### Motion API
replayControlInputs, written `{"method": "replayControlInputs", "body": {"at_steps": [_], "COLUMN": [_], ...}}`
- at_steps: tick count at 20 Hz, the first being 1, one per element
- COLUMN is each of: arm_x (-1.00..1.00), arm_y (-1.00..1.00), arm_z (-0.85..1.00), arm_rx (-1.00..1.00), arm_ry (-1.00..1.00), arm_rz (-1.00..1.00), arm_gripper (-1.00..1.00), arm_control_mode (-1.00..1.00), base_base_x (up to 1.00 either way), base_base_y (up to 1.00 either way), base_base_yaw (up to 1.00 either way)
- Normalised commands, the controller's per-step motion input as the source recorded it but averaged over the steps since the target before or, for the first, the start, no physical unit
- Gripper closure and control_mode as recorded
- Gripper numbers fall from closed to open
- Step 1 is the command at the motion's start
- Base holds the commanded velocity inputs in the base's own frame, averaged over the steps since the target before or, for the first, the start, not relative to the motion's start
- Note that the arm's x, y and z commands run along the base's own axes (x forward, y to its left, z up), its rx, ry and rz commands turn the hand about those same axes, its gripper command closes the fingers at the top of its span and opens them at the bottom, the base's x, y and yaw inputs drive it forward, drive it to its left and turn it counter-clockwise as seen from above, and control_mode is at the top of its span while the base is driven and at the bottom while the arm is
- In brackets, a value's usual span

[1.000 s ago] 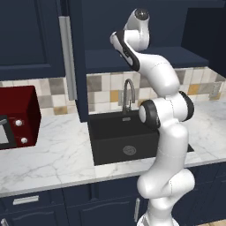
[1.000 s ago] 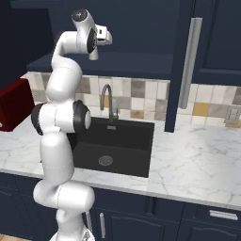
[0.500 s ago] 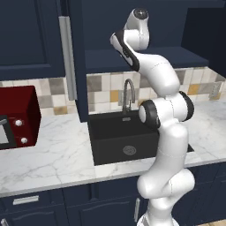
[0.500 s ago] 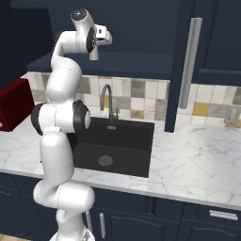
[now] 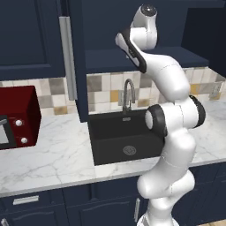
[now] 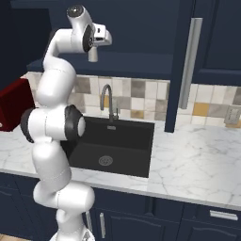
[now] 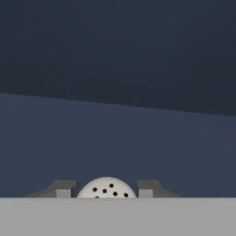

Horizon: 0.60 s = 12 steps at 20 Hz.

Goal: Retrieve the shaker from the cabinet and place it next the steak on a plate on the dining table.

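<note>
Showing shaker (image 7: 106, 188) top, body hidden

- You see flat, even rendered light on the marble counter (image 5: 53, 154).
- Inside the cabinet (image 7: 115, 69) it is dim; edges look soft.

Marble counter (image 5: 57, 154): red microwave (image 5: 15, 117) at left; black sink (image 6: 115, 146), faucet (image 6: 109, 101) seemingly behind.

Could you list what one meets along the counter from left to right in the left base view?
Red microwave → open cabinet door with its silver bar handle → faucet behind the black sink → the robot's white arm.
</note>
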Motion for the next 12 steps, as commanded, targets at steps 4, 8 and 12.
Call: {"method": "replayControlInputs", "body": {"at_steps": [4, 8, 12], "arm_x": [-1.0, -1.0, -1.0], "arm_y": [-0.36, -0.34, -0.32], "arm_z": [0.0, 0.0, 0.0], "arm_rx": [0.0, 0.0, 0.0], "arm_ry": [-0.09, -0.15, -0.13], "arm_rz": [0.0, 0.0, 0.0], "arm_gripper": [1.0, 1.0, 1.0], "arm_control_mode": [-1.0, -1.0, -1.0], "base_base_x": [0.0, 0.0, 0.0], "base_base_y": [0.0, 0.0, 0.0], "base_base_yaw": [0.0, 0.0, 0.0]}}
